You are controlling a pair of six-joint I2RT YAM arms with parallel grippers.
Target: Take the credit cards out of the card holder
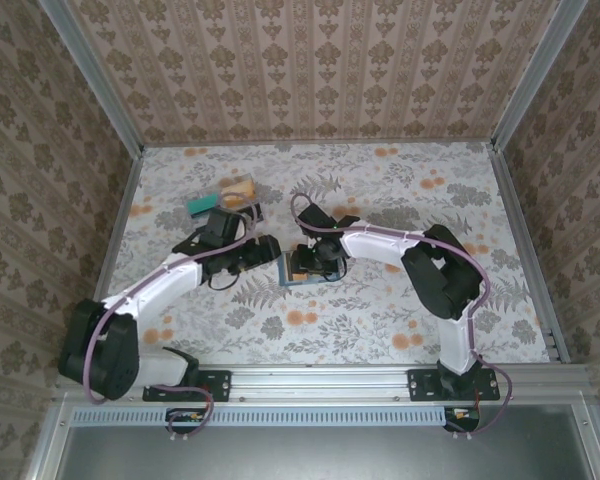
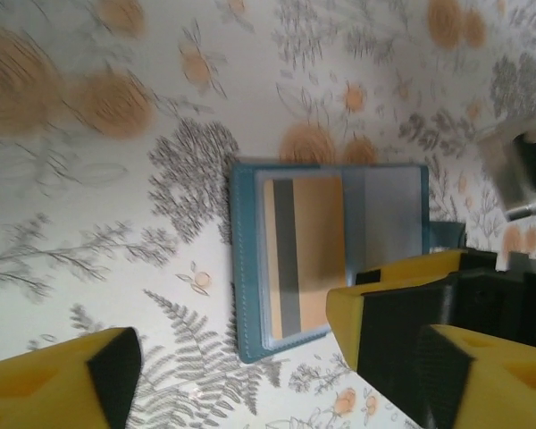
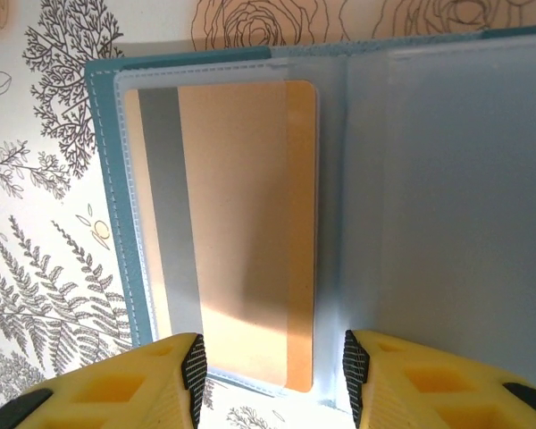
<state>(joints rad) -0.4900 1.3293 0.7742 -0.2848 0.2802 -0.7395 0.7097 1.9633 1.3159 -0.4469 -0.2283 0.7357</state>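
The holder point(image 1: 298, 272) lies open, tan card point(image 3: 241, 223) sleeved inside. The right gripper point(image 3: 272, 357), unclenched, straddles the card's 6 o'clock end; the left gripper point(image 2: 228, 357) gapes at the holder's 9 o'clock.

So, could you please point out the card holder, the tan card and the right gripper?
card holder point(image 2: 241, 268): left wrist view, teal edge.
tan card point(image 3: 250, 206): right wrist view, its face.
right gripper point(image 3: 272, 375): right wrist view, between fingertips.

A bench point(image 1: 380, 320) covered in pale cloth printed with grey ferns and orange flowers sits enclosed by damask-patterned walls point(image 1: 320, 70) and aluminium posts point(image 1: 534, 70).
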